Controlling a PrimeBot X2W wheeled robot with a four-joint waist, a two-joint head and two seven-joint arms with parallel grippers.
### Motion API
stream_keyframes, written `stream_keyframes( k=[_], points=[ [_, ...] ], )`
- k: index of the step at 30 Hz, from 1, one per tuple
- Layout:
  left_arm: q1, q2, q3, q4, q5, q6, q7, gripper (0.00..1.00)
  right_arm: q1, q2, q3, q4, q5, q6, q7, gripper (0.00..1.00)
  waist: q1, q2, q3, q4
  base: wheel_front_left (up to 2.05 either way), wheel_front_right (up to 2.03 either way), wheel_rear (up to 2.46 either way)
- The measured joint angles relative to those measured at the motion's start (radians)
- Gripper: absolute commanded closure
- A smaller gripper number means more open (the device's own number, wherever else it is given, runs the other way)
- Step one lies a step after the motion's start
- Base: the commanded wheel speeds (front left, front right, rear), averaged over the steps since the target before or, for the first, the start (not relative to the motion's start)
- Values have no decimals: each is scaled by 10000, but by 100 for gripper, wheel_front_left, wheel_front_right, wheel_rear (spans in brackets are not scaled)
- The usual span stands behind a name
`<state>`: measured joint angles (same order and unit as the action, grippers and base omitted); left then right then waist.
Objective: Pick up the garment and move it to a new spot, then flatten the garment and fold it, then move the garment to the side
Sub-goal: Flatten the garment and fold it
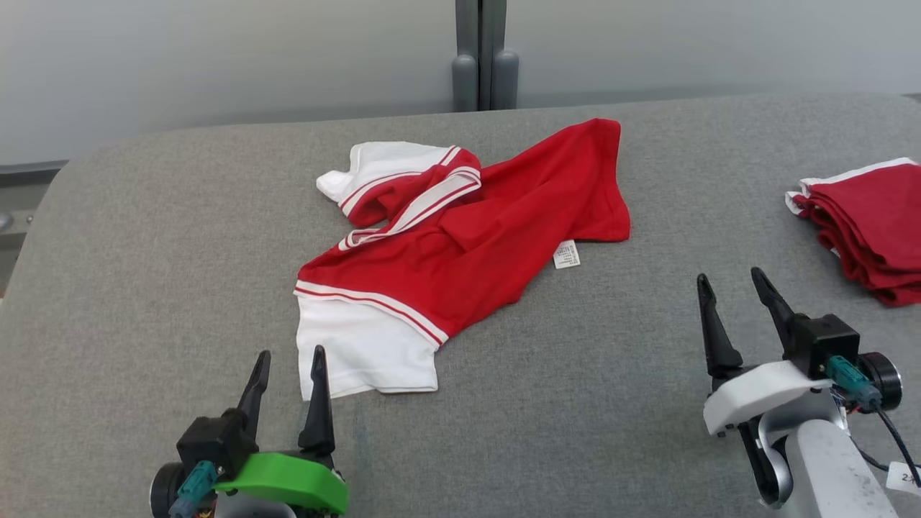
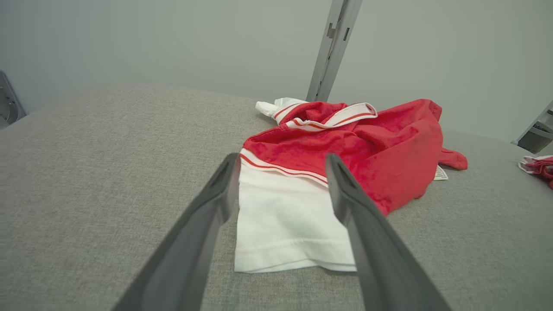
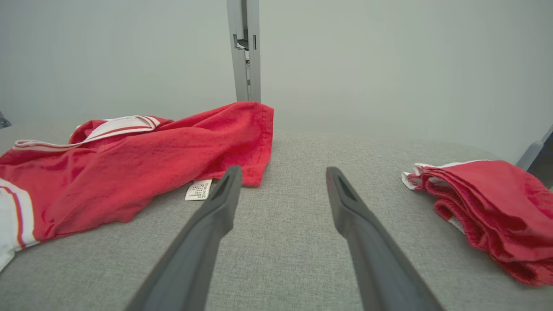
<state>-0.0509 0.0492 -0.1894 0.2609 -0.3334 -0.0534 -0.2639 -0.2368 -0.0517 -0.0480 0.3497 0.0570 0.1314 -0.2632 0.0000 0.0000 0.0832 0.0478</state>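
Garment [image 1: 460, 244]: red top with white trim, crumpled and unfolded, lying near the middle of grey fabric table [image 1: 144, 252]
Long axis: diagonal in head view, running from white panel [image 1: 363, 352] at near left to red hem corner at far right; striped collar bunched at far-left end, pointing away from robot
Left gripper [image 1: 291, 352]: fingers spread wide, holding nothing; moving at near-left end of garment, tips at the white panel's near corner, possibly just over its edge, contact not clear from these angles; white panel framed between the fingers in left wrist view
Right gripper [image 1: 729, 274]: fingers spread wide, holding nothing; over bare table, apart from garment on its right, between it and folded red stack [image 1: 874, 230]
Care label [image 1: 566, 255]: small, white, protruding from garment's near-right edge, flat on table; printed, text too small to read
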Motion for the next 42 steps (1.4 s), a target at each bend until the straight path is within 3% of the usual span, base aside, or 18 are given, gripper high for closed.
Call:
stream_keyframes(
  k=[11,32,42],
  points=[
    [575,0,35,94,13,-50,0,0,681,21,182,-234,546,0,0,0,0,0,-755,-156,0,0,0],
    [640,0,10,305,192,-125,0,0,965,23,431,-270,890,0,0,0,0,0,-961,-205,0,0,0],
    [404,0,19,1676,-127,-123,146,0,934,23,711,-268,901,0,0,0,0,0,-664,-221,0,0,0]
  ],
)
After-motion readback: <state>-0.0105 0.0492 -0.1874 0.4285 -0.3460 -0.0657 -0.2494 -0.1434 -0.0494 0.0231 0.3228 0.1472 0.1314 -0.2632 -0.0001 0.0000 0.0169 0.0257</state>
